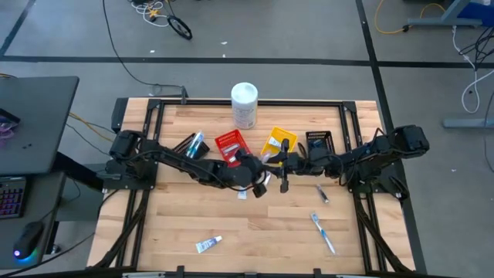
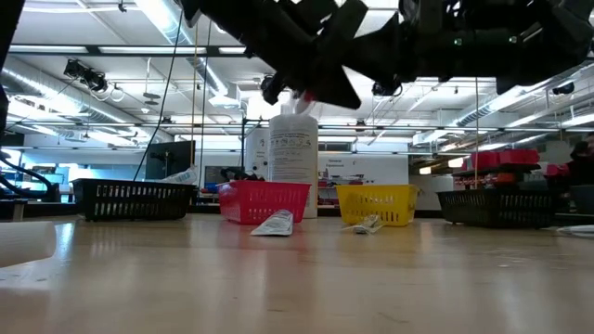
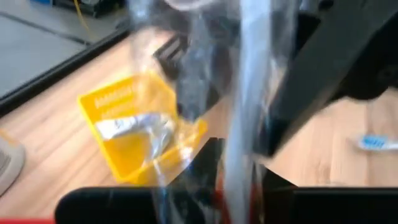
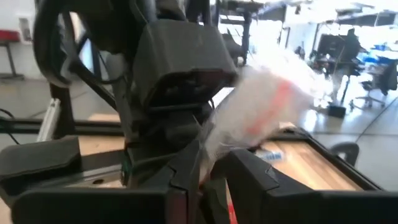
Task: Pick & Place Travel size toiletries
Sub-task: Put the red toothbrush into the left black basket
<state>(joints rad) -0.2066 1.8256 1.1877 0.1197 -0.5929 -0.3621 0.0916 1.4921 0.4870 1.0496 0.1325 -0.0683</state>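
Observation:
A red-and-white toothbrush in a clear wrapper (image 4: pixel 264 109) is held up over the middle of the table, between my two grippers. My left gripper (image 1: pixel 257 179) reaches in from the table's left and is shut on it. My right gripper (image 1: pixel 279 171) comes from the right and meets it at the same spot, part open around the wrapper. In the low view both arms hang high above the table, with the toothbrush (image 2: pixel 299 95) among them. A toothpaste tube (image 1: pixel 208 245), a blue toothbrush (image 1: pixel 323 232) and a small silvery tube (image 1: pixel 322 193) lie flat on the wood. My left gripper has the wrapped toothbrush between its two fingers. The clear wrapper (image 3: pixel 245 124) rises from between them, lifted clear of the table. The gripper's body hides the pinch itself. My right gripper pinches the wrapper's lower end (image 4: pixel 214 155) between its two fingers (image 4: pixel 186 177). The toothbrush slants up and away from them, clear of the table. The left gripper stands close behind it.
Along the far side stand a black bin with a blue item (image 1: pixel 191 144), a red bin (image 1: pixel 230 147), a yellow bin (image 1: pixel 278 142) holding a silvery tube (image 3: pixel 134 127), another black bin (image 1: pixel 319 142), and a tall white canister (image 1: pixel 244 104). A small white item (image 1: pixel 243 194) lies under the left gripper.

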